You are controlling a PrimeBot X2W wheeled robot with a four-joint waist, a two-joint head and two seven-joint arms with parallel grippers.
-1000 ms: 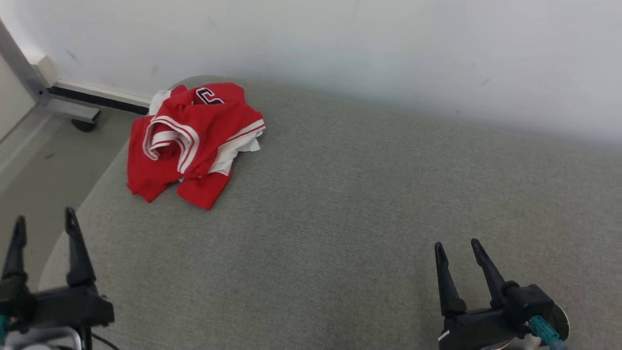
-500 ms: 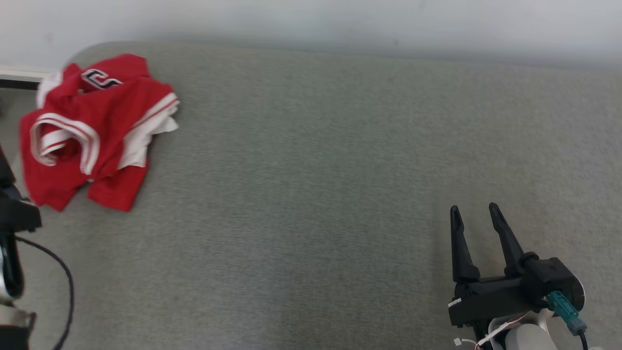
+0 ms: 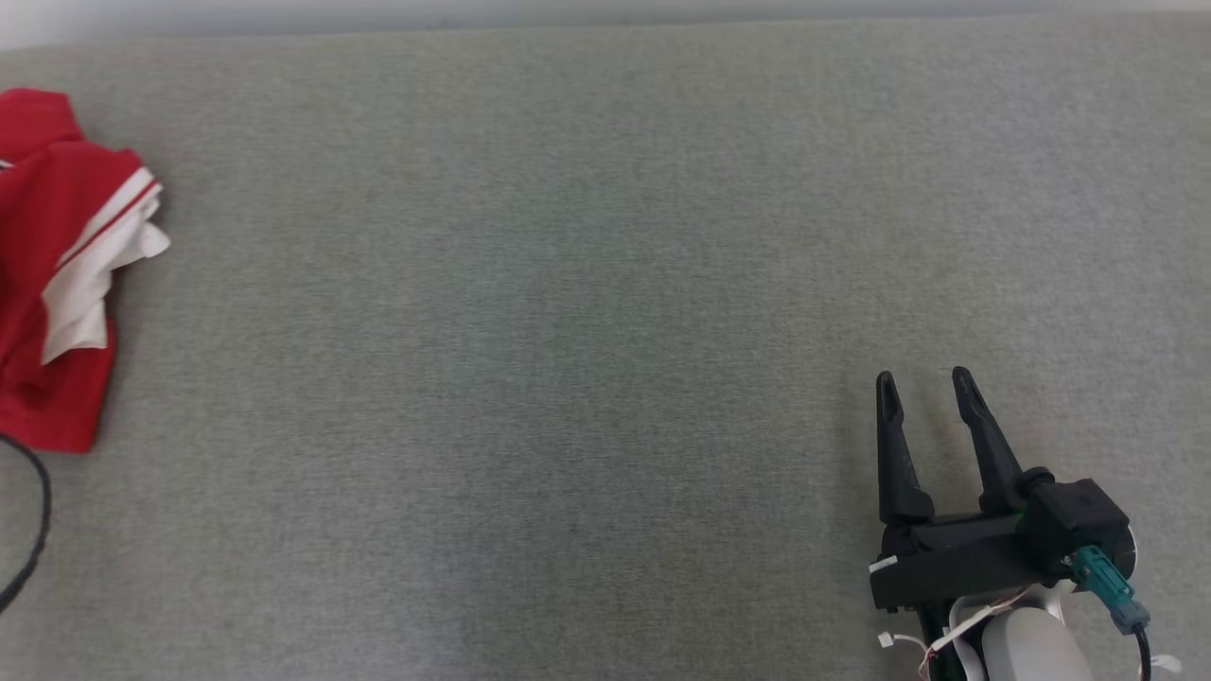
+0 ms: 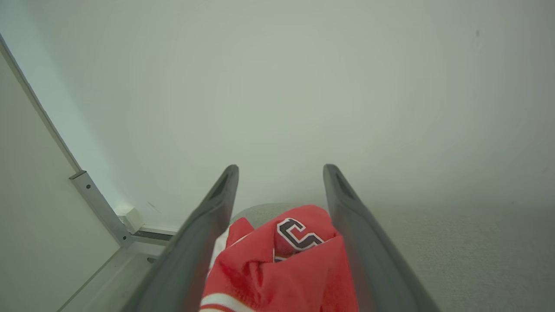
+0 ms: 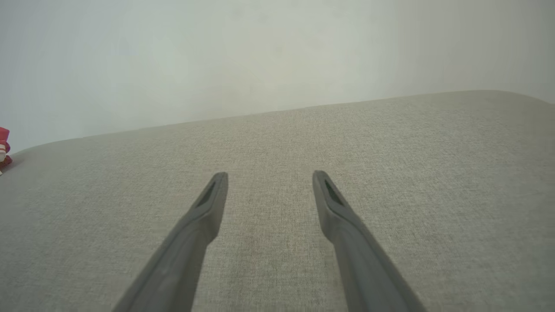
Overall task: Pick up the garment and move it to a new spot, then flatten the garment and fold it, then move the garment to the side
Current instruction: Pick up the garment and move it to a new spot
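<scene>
Grey fabric surface point(image 3: 605, 284) stretches across the head view, with the crumpled red-and-white garment point(image 3: 57, 265) at its far left edge, well apart from the right gripper point(image 3: 923, 374), fingers spread, at lower right. Left wrist view: the left gripper point(image 4: 281, 166), fingers wide apart, frames the garment against a pale wall point(image 4: 277, 86). Right wrist view: spread fingers above the grey surface, a red sliver of garment at far left.

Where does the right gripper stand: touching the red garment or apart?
Apart. In the head view the right gripper sits lower right, the garment at the left edge, grey surface between.
</scene>
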